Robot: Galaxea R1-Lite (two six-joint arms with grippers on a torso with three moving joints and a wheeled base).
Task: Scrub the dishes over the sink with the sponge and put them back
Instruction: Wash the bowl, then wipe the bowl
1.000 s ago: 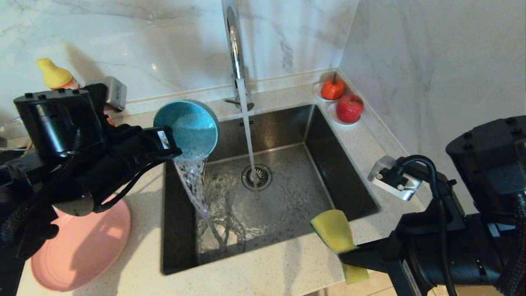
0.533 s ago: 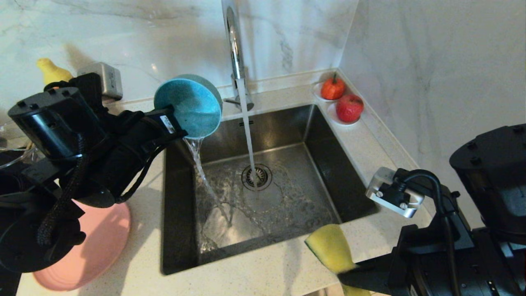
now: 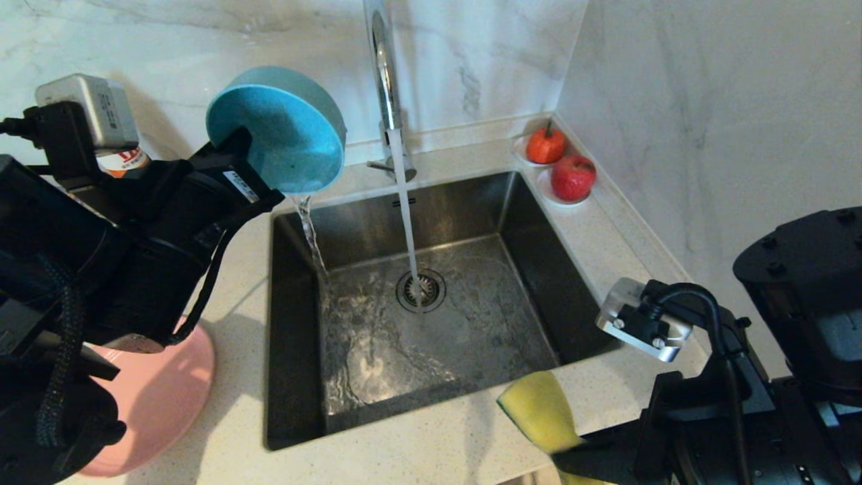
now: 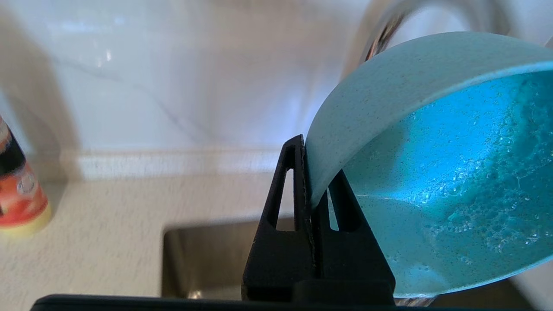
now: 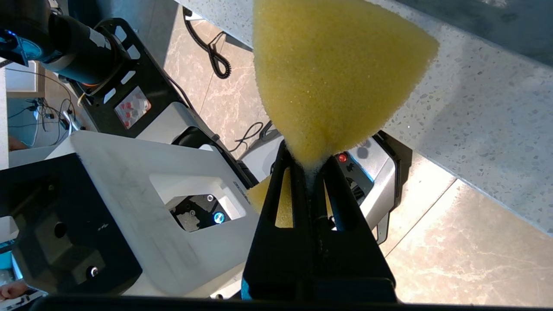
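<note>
Tilted teal bowl (image 3: 279, 128) dripping over sink (image 3: 296, 377); pinched sponge (image 3: 539, 407)

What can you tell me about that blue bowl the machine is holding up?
The blue bowl is small, round and matte teal with fine speckles. The left gripper's fingers are shut on its rim, one inside and one outside. It is tipped steeply on its side above the sink's back left corner, a thin trickle running from its lower edge. Bubbly water clings inside.
</note>
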